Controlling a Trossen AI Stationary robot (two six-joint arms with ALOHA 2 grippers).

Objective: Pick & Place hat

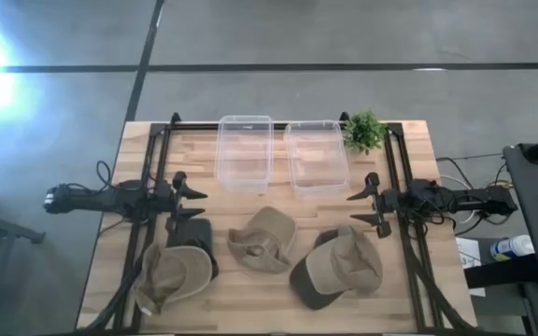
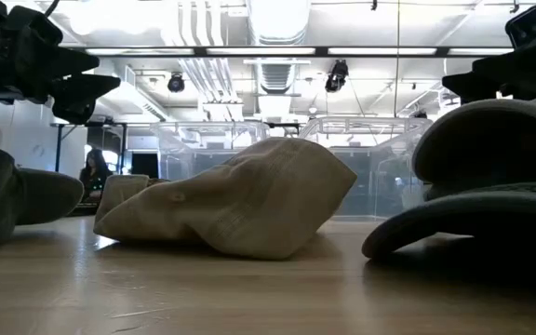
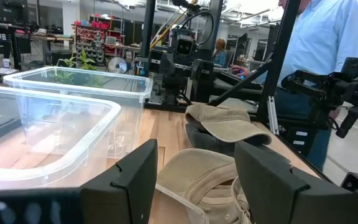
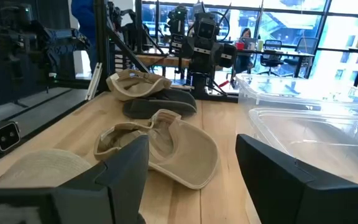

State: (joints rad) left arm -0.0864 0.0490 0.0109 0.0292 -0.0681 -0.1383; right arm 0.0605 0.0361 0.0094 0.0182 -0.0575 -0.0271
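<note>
Overhead: wooden slatted table [image 1: 278, 313] w/ five hats in three spots in a row across lower frame: tan floppy cap at centre [image 1: 262, 240], tan hat on dark hat at left [image 1: 171, 273], tan brimmed hat on dark hat at right [image 1: 340, 268]. Two clear plastic bins [image 1: 244, 152] sit upper centre, prob. drop targets. Left gripper [image 1: 187, 191] at mid-left and right gripper [image 1: 368, 200] mid-right both hover half open, holding nothing, likely parked before a pick. Left wrist view alone shows a person in a light blue shirt [image 3: 325, 37] beyond table.
</note>
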